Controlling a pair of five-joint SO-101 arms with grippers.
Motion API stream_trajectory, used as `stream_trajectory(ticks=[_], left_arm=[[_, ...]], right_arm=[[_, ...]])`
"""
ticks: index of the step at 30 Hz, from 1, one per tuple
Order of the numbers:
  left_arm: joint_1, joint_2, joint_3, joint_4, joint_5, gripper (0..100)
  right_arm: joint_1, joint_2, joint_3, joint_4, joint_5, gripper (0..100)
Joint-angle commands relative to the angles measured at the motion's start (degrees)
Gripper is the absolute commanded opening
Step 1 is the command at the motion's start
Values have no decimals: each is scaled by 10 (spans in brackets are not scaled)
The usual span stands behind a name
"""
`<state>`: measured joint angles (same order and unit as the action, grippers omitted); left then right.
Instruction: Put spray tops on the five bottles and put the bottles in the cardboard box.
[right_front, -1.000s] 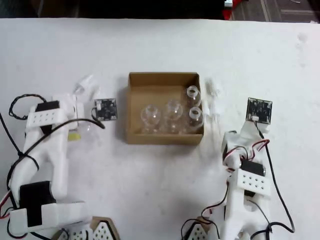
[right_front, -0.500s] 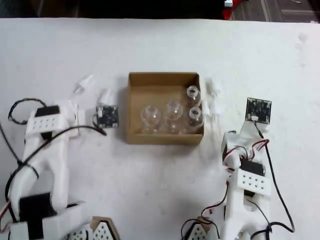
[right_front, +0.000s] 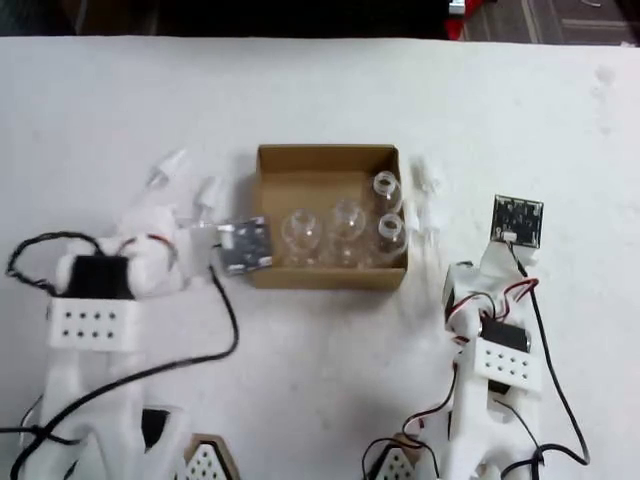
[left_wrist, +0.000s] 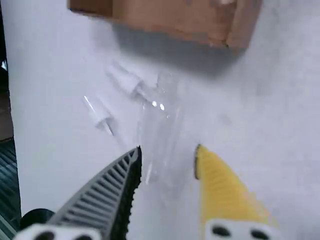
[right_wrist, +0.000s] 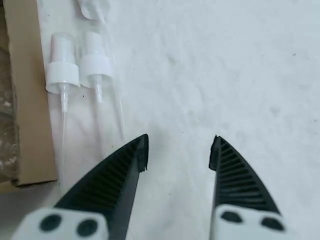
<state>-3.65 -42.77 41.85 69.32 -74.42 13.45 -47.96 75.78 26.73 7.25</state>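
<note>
White table carries everything that we see, and both arms stand at its near edge. We find the left arm bent toward the left side of the cardboard box, and the right arm a little away from the box's right side.

The box sits in the middle of the table with its top open. Inside it stand four clear bottles (all four with bare necks).

We see the left gripper closed around a fifth bottle, which is clear and reaches out beyond the grey and yellow fingers toward the box. This bottle is outside the box, near its left front corner.

The right gripper has its fingers spread apart, with nothing between them, just above the bare table.

Two spray tops lie side by side just beside the box's right wall. Two more spray tops lie on the table left of the box, near the held bottle.
</note>
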Motion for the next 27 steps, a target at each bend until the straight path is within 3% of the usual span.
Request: stream_trajectory(ticks=[1, 4, 11, 21, 27], left_arm=[[51, 15, -4, -91, 101, 286], [53, 76, -8, -137, 95, 280], [50, 206, -19, -156, -68, 279], [50, 321, -76, -238, -76, 279], [49, 385, -98, -244, -76, 279]], right_arm=[[-5, -5, -4, -8, 9, 180], [-5, -9, 0, -11, 9, 180], [-5, -10, 1, -12, 9, 180], [-7, -10, 1, -12, 9, 180], [-8, -10, 1, -17, 9, 180]])
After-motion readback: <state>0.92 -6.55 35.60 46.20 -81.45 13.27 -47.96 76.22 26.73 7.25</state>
